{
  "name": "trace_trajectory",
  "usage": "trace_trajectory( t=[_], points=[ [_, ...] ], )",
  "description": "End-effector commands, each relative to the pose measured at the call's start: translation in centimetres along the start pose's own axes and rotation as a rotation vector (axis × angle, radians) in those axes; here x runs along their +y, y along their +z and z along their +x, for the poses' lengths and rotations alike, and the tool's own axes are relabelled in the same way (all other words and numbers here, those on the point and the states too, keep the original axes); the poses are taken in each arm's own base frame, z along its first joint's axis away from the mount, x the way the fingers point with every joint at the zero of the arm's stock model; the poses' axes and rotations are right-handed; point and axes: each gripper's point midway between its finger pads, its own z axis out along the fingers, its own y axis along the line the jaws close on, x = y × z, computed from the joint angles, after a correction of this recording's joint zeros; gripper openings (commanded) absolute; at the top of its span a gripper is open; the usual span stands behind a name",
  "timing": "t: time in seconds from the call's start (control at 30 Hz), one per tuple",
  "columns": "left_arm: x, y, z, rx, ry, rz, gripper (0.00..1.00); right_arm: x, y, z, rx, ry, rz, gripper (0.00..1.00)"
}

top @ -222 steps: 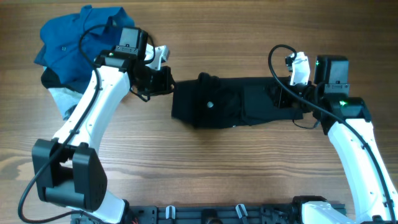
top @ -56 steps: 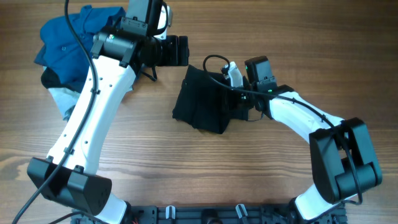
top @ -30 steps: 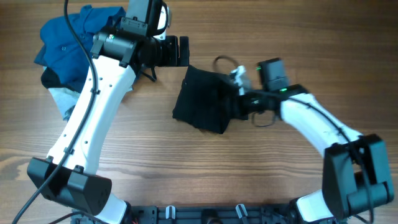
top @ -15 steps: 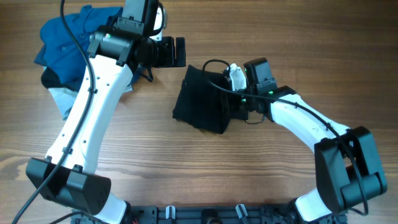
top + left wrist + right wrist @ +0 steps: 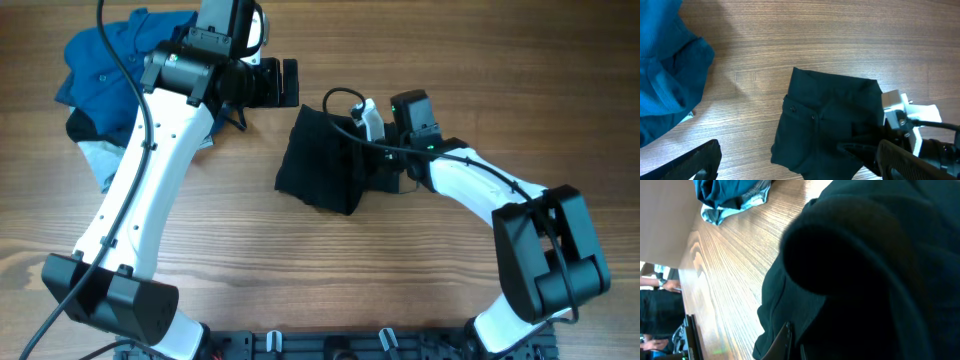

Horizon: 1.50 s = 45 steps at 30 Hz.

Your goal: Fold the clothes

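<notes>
The black shirt (image 5: 322, 165), earlier stretched long from left to right across the table, is now a compact folded block with its right half laid over the left. The left gripper (image 5: 290, 83) is off the shirt's left end and raised to the far side, jaws wide. The right gripper (image 5: 386, 172) is swung in from the right. Its jaws, apart a second ago, are now shut at the middle of the folded shirt.

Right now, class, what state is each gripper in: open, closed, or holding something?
Left gripper: open, holding nothing.
Right gripper: closed at the middle of the black shirt.
</notes>
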Motion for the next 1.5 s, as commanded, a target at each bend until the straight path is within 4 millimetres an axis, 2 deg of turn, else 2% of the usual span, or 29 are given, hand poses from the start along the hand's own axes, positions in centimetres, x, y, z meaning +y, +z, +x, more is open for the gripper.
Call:
trace_trajectory(
  t=[0.0, 0.13, 0.23, 0.33, 0.43, 0.47, 0.5, 0.53, 0.57, 0.6, 0.67, 0.73, 0.77, 0.8, 0.83, 0.87, 1.07, 1.17, 1.47],
  points=[
    [0.3, 0.3, -0.1, 0.002, 0.011, -0.009, 1.0, 0.2, -1.3, -0.8, -0.026, 0.02, -0.054, 0.05],
    [0.3, 0.3, -0.1, 0.002, 0.011, -0.009, 1.0, 0.0, -3.8, -2.3, -0.086, 0.023, -0.065, 0.05],
    [0.3, 0.4, -0.1, 0.002, 0.011, -0.009, 1.0, -0.2, -4.7, -2.8, -0.108, 0.025, -0.065, 0.05],
    [0.3, 0.3, -0.1, 0.002, 0.011, -0.009, 1.0, -1.0, -5.8, -3.1, -0.127, 0.042, -0.046, 0.05],
    [0.3, 0.4, -0.1, 0.003, 0.011, -0.01, 1.0, -2.2, -7.8, -3.7, -0.165, 0.059, -0.023, 0.04],
    [0.3, 0.3, -0.1, 0.002, 0.011, -0.009, 1.0, -2.0, -8.6, -3.9, -0.18, 0.052, -0.049, 0.04],
    [0.3, 0.4, -0.1, 0.003, 0.011, -0.01, 1.0, -0.6, -10.1, -4.4, -0.205, 0.023, -0.133, 0.06],
    [0.3, 0.4, -0.1, 0.003, 0.011, -0.01, 1.0, 0.8, -11.7, -4.8, -0.227, 0.003, -0.214, 0.29],
    [0.3, 0.3, -0.1, 0.002, 0.011, -0.009, 1.0, 1.7, -13.4, -5.4, -0.249, 0.053, -0.265, 0.39],
    [0.3, 0.3, -0.1, 0.002, 0.011, -0.009, 1.0, 1.8, -15.1, -6.1, -0.272, 0.176, -0.27, 0.39],
    [0.3, 0.3, -0.1, 0.002, 0.011, -0.009, 1.0, 2.4, -17.9, -7.0, -0.319, 0.291, -0.287, 0.48],
    [0.3, 0.3, -0.1, 0.002, 0.011, -0.009, 1.0, 3.2, -20.1, -7.8, -0.368, 0.346, -0.291, 0.49],
    [0.3, 0.4, -0.1, 0.003, 0.011, -0.01, 1.0, 3.9, -21.3, -8.2, -0.39, 0.388, -0.301, 0.45],
    [0.3, 0.3, -0.1, 0.002, 0.011, -0.009, 1.0, 4.5, -22.1, -8.5, -0.404, 0.409, -0.315, 0.24],
    [0.3, 0.3, -0.1, 0.002, 0.011, -0.009, 1.0, 5.3, -22.9, -9.0, -0.416, 0.453, -0.336, 0.12],
    [0.3, 0.3, -0.1, 0.002, 0.011, -0.009, 1.0, 6.4, -23.9, -9.7, -0.432, 0.495, -0.368, 0.06],
    [0.3, 0.3, -0.3, -0.004, 0.012, -0.008, 1.0, 11.9, -28.4, -13.2, -0.463, 0.652, -0.593, 0.04],
    [0.3, 0.4, -0.3, -0.005, 0.012, -0.007, 1.0, 13.5, -30.1, -14.3, -0.512, 0.666, -0.665, 0.04],
    [0.2, 0.3, -0.4, -0.01, 0.012, -0.006, 1.0, 13.2, -30.4, -14.7, -0.531, 0.708, -0.678, 0.04]
  ],
)
